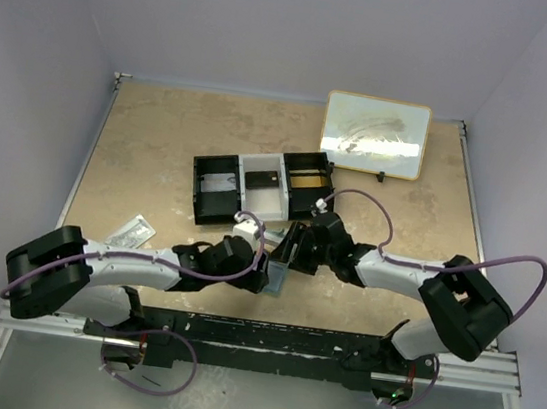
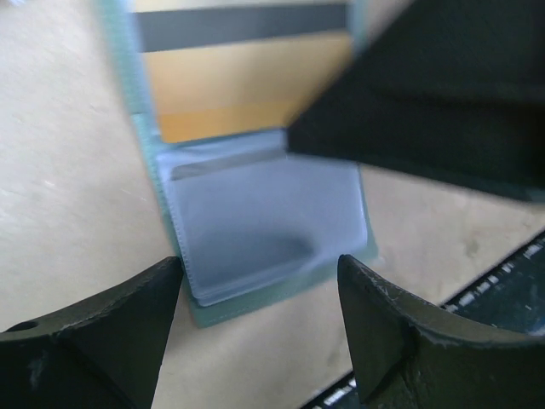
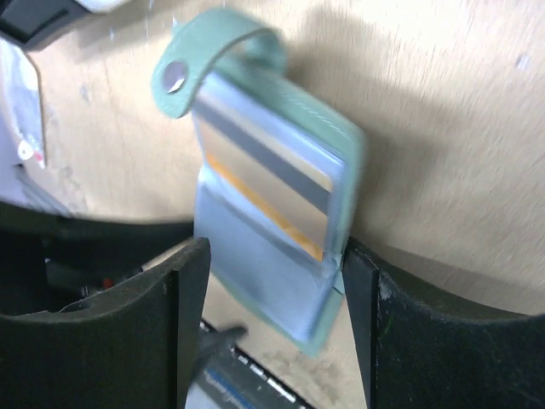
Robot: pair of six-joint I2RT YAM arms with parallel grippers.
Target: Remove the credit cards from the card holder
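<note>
The holder (image 2: 255,221) lies open on the table (image 1: 162,129) near its front edge, between the two arms. Its long axis runs straight away from the left pincer (image 2: 260,262). The empty blue flap is at that pincer's end, and the flap with the card (image 2: 230,85) is at the far end, past the fold. The left pincer is released, with its fingers spread wide over the corners of the near flap and gripping nothing. The right pincer (image 3: 272,249) comes in from the other side. Its fingers stand at either edge of the blue flap, one of them touching that edge, and the card sits just beyond the tips. Blur hides whether it clamps the holder or only brackets it. From the left wrist, one right finger covers a corner of the card flap, so the right arm looks nearer the card, and the left looks better placed to pin the empty flap. The strap (image 3: 213,43) curls up at the far end. By count there is one holder and one orange card. A dark band crosses that card, and I cannot tell whether it is the card's own stripe or a second card. Behind stand one tray (image 1: 237,188) of three compartments and one board (image 1: 375,135), and one packet (image 1: 132,231) lies to the left.
</note>
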